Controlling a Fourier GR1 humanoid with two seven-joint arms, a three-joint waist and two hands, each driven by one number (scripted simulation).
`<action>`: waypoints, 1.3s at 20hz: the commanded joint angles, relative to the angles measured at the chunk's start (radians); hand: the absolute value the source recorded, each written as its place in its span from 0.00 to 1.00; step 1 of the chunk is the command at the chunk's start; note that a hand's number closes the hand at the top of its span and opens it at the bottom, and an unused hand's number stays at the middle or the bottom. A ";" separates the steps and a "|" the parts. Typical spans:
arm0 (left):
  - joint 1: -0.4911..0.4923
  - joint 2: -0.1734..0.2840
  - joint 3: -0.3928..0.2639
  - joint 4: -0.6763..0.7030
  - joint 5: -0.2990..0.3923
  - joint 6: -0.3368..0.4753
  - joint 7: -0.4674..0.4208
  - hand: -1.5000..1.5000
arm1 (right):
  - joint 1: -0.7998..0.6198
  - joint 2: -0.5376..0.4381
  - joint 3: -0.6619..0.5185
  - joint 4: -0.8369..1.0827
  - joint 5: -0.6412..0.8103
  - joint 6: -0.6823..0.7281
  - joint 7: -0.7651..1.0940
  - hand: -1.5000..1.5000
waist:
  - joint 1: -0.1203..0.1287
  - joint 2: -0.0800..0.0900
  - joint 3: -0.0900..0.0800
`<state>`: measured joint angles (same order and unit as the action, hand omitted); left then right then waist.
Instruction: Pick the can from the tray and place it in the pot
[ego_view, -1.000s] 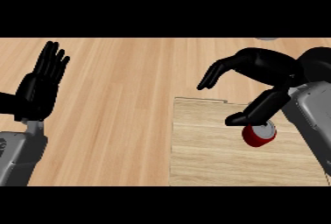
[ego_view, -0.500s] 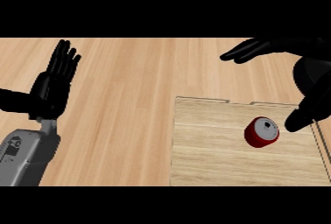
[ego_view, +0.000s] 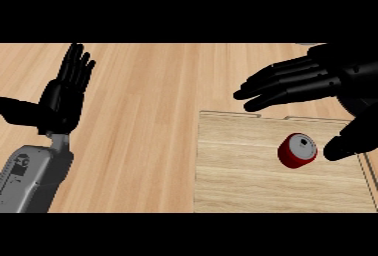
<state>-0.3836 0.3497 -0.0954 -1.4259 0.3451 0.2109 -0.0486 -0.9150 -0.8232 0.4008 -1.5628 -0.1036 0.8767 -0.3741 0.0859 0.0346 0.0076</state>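
hovering right hand (ego_view: 336, 82) over can (ego_view: 297, 151), tray (ego_view: 244, 185)

The left hand (ego_view: 63, 97) rested at the head view's left side, open, its fingers straight and close together, pointing up the view, its thumb spread out toward the left edge. Its grey forearm (ego_view: 33, 175) rose from the lower left corner. The right hand (ego_view: 336, 82) showed at the upper right, open, its fingers extended leftward and slightly spread, its thumb (ego_view: 353, 137) reaching downward, well apart from them.
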 joint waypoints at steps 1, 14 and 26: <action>0.017 -0.006 -0.004 -0.015 -0.006 0.008 0.000 0.50 | 0.008 -0.033 0.079 -0.040 0.134 0.134 -0.231 0.00 | -0.005 -0.006 -0.001; 0.033 -0.016 -0.027 -0.053 -0.041 0.035 0.034 0.50 | 0.007 -0.134 0.402 0.105 0.433 -0.160 -0.559 0.00 | -0.014 -0.015 -0.006; 0.032 0.006 0.031 -0.028 -0.044 0.027 0.033 0.50 | 0.004 -0.090 0.553 0.334 0.545 -0.453 -0.803 0.00 | -0.056 -0.024 -0.007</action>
<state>-0.3357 0.3414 -0.0897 -1.4752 0.3051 0.2463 -0.0108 -0.8915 -0.9310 0.9371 -1.3244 0.4045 0.3545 -0.9498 0.0449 0.0128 0.0009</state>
